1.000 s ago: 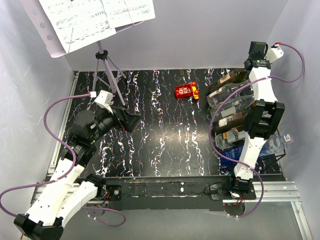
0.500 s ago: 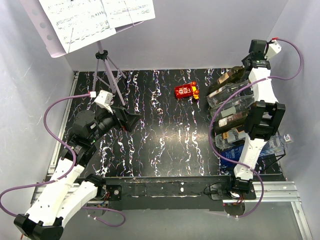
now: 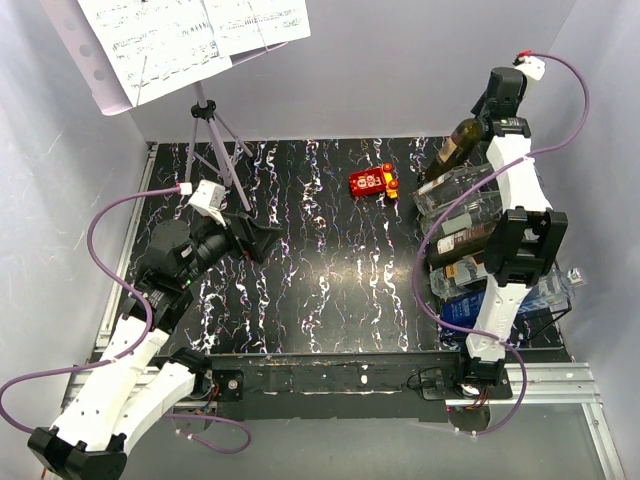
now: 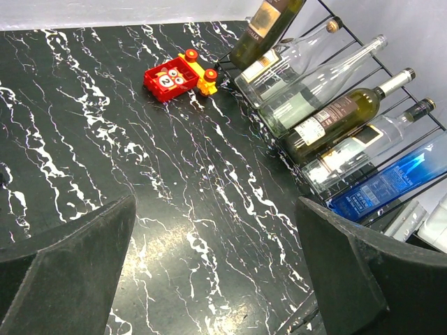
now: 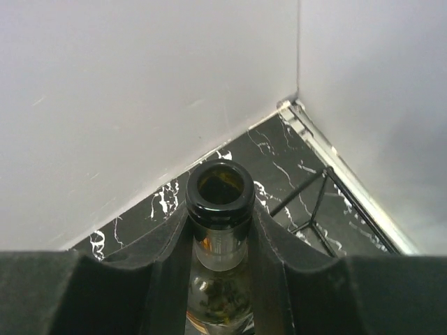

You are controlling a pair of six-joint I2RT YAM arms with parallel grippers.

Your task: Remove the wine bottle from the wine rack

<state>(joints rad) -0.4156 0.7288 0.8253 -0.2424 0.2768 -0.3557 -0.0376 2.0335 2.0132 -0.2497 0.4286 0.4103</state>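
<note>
Right wrist view shows the wine bottle (image 5: 220,202) from above its open, uncorked mouth, with the right gripper (image 5: 220,237) clenched on the dark glass neck just under the lip and a black finger (image 5: 167,262) pressed against each side. From the top external camera the bottle (image 3: 453,146) sits at the far right of the table, tilted, with its neck raised toward the far right corner where the right gripper (image 3: 483,122) holds it. Its base is down at the far end of the wine rack (image 5: 316,202); whether it touches the wires there I cannot tell.

The left wrist view shows the dark olive bottle (image 4: 269,24) leaning over the first clear bottle (image 4: 290,56) in the rack. Nearer along the rack lie a second clear bottle (image 4: 321,94), a green wine bottle (image 4: 342,115) with a dark label, another clear bottle (image 4: 363,146) and a blue bottle (image 4: 391,178), all with necks pointing right.

A red and yellow toy (image 3: 372,181) stands on the black marbled table (image 3: 320,270) just left of the rack's far end.

Well apart on the left, the left gripper (image 3: 255,240) hangs above the table with its fingers (image 4: 70,272) spread wide, holding nothing. A music stand (image 3: 215,140) with sheet music (image 3: 190,40) is at the far left
</note>
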